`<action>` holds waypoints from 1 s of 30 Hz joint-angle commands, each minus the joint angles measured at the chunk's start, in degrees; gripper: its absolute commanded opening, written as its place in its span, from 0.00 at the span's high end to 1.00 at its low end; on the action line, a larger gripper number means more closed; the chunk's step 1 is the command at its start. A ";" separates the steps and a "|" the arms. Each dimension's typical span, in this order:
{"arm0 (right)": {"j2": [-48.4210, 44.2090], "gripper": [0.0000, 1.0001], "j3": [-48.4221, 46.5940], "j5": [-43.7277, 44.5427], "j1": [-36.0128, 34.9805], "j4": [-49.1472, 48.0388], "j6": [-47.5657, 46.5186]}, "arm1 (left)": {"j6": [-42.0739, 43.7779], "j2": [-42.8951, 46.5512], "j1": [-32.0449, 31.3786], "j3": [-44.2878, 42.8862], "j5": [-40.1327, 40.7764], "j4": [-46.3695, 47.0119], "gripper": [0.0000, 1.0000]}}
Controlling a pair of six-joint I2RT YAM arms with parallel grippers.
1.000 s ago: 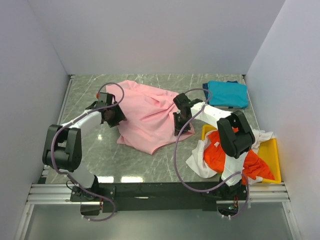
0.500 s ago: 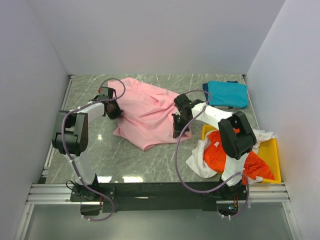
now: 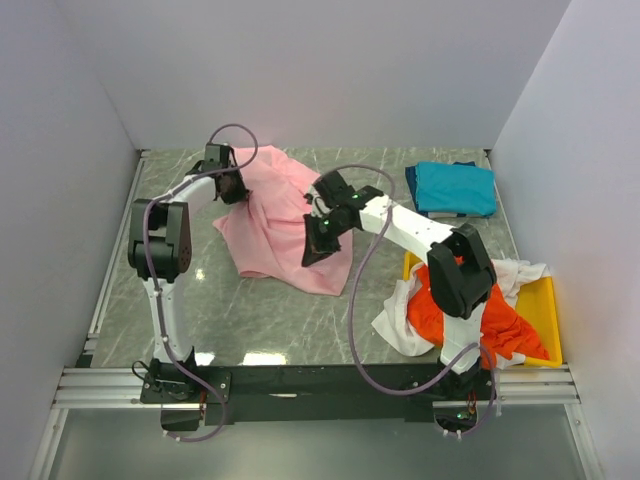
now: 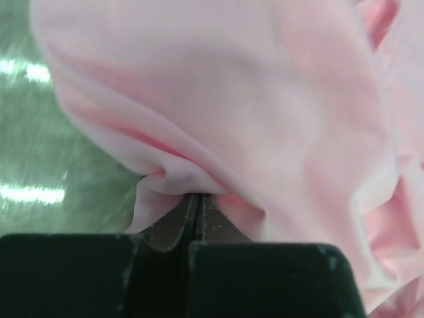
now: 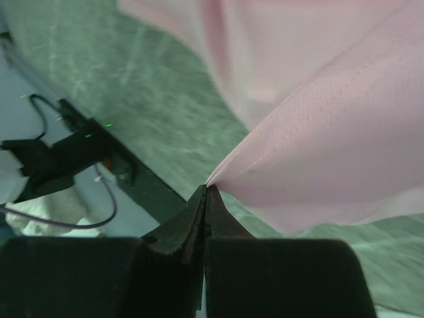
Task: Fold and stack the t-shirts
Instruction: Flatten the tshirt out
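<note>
The light pink t-shirt lies bunched over the middle of the table, lifted only at my right gripper. My left gripper is shut on its far left edge; in the left wrist view the cloth folds over the closed tips. My right gripper is shut on a corner of the same shirt, pinched at the tips. A folded teal-blue t-shirt lies at the far right. The orange-red t-shirt and the white t-shirt lie crumpled in the yellow tray.
The tray stands at the near right, with white cloth spilling over its left edge onto the marble table. White walls close in the table on three sides. A black rail with both arm bases runs along the near edge.
Both grippers closed on the pink shirt; the left one moved towards the back, the right one leftward and up. The shirt has been drawn together into a narrower bunch.
</note>
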State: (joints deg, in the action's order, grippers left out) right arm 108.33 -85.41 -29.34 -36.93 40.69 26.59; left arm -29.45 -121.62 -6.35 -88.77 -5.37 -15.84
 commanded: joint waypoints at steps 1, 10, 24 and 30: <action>3.28 1.00 -5.63 -6.51 -3.49 -1.22 2.49 | 3.70 -2.73 -1.21 -7.19 -2.80 0.28 1.00; 7.24 0.92 -13.37 -12.49 -11.24 -2.81 2.25 | 3.96 -4.59 -1.82 -14.24 -5.35 0.89 0.54; -3.39 0.51 -2.77 -9.42 2.20 -7.81 3.65 | 2.82 24.84 -2.35 10.16 0.18 -3.23 0.28; -2.52 0.50 -3.01 -8.19 9.58 -5.01 0.05 | -0.69 36.97 -4.64 28.08 -2.71 -9.39 0.40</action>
State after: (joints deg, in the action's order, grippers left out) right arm 107.28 -87.77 -37.74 -28.71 35.64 28.77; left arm -28.01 -87.00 -10.07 -68.40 -6.17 -20.21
